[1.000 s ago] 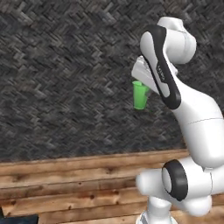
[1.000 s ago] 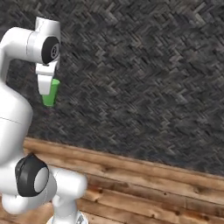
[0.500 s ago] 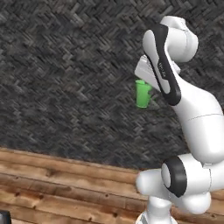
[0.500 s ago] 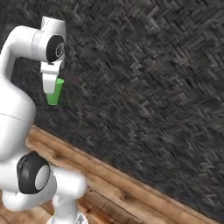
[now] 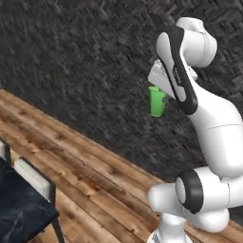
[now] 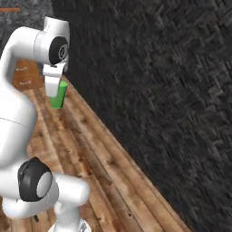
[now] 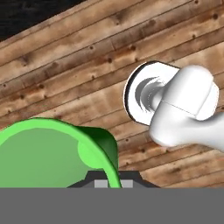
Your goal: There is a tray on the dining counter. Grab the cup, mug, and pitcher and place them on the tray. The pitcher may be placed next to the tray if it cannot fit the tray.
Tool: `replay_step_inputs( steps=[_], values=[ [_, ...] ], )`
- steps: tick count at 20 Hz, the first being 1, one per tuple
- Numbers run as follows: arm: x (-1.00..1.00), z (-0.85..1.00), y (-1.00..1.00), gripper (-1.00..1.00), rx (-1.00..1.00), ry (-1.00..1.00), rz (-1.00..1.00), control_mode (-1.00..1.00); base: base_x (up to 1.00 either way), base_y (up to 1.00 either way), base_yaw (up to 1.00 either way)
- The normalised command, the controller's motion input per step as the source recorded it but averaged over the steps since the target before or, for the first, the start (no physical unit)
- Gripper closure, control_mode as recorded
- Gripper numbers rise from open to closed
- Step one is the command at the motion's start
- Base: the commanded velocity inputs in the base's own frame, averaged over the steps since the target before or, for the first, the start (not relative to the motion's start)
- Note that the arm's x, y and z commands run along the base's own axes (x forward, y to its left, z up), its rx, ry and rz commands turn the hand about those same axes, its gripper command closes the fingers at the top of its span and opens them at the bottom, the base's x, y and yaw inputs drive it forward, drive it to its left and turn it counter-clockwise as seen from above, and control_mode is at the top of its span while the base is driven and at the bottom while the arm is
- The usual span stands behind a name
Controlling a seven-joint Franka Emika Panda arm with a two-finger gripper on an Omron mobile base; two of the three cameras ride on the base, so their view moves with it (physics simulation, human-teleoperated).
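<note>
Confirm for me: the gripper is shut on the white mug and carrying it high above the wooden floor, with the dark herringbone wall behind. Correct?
Not quite. The gripper is shut on the green cup, not a white mug. The left base view shows the tumbler held up by its rim, above the wooden floor, with the dark herringbone wall behind.

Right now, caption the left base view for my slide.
Gripper carries the green cup high above the wood floor.
</note>
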Motion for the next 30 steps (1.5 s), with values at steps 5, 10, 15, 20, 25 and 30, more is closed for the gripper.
replay_step_inputs(
  steps=[5, 10, 15, 20, 25, 30],
  values=[
    [0.0, 0.0, 0.0, 1.0, 0.0, 0.0, 0.0, 1.0, 0.57, 0.0, 0.79],
    [0.0, 0.0, 0.0, 1.0, 0.0, 0.0, 0.0, 1.0, 0.72, -0.12, 0.74],
    [0.0, 0.0, 0.0, 1.0, 0.0, 0.0, 0.0, 1.0, 0.68, -0.36, 0.6],
    [0.0, 0.0, 0.0, 1.0, 0.0, 0.0, 0.0, 1.0, 0.32, -0.59, 0.29],
    [0.0, 0.0, 0.0, 1.0, 0.0, 0.0, 0.0, 1.0, 0.37, -0.73, 0.27],
    [0.0, 0.0, 0.0, 1.0, 0.0, 0.0, 0.0, 1.0, 0.66, -0.63, 0.27]
  ],
)
